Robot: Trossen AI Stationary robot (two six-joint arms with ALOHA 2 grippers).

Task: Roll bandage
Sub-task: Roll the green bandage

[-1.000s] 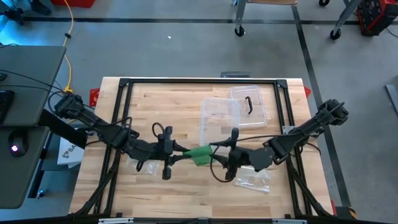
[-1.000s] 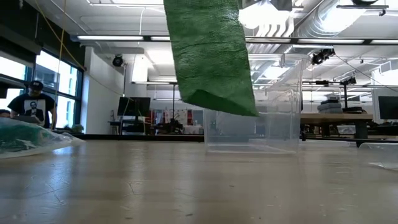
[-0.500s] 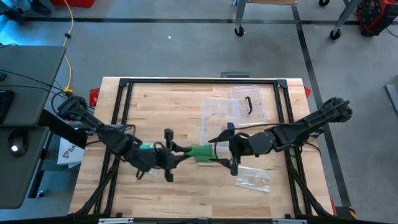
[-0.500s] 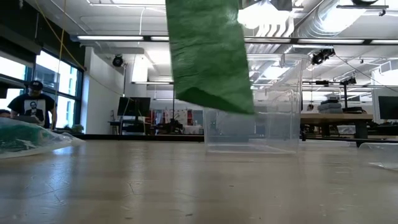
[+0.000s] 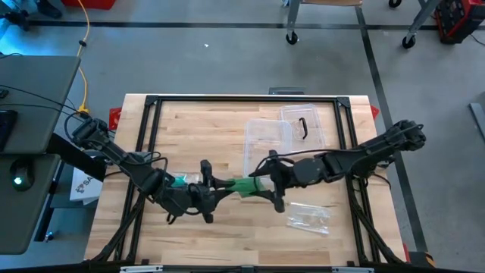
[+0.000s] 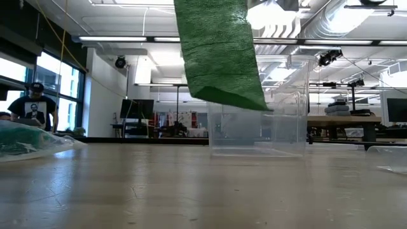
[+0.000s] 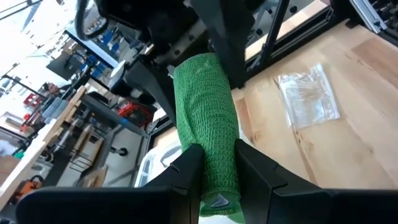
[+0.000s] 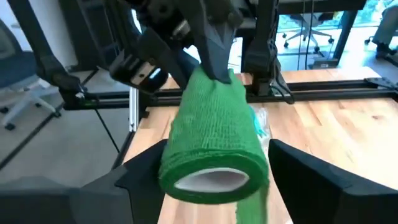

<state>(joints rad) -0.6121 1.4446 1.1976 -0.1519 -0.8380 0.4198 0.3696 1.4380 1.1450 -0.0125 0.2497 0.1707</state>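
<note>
Mid-roll: green bandage (image 5: 244, 186) held above table (image 5: 227, 235) centre, left pincer (image 7: 214, 180) clamped on the roll's end; right pincer (image 8: 211, 163) spread wide around the roll. Loose tail remains unwound.

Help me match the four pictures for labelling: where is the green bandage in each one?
High view: green bandage at table centre, between both grippers.
Low view: hanging from the top edge, above the table.
Left wrist view: centre, between the fingers.
Right wrist view: roll's open end, centre.
Shared landmark: clear plastic box, behind it.
</note>
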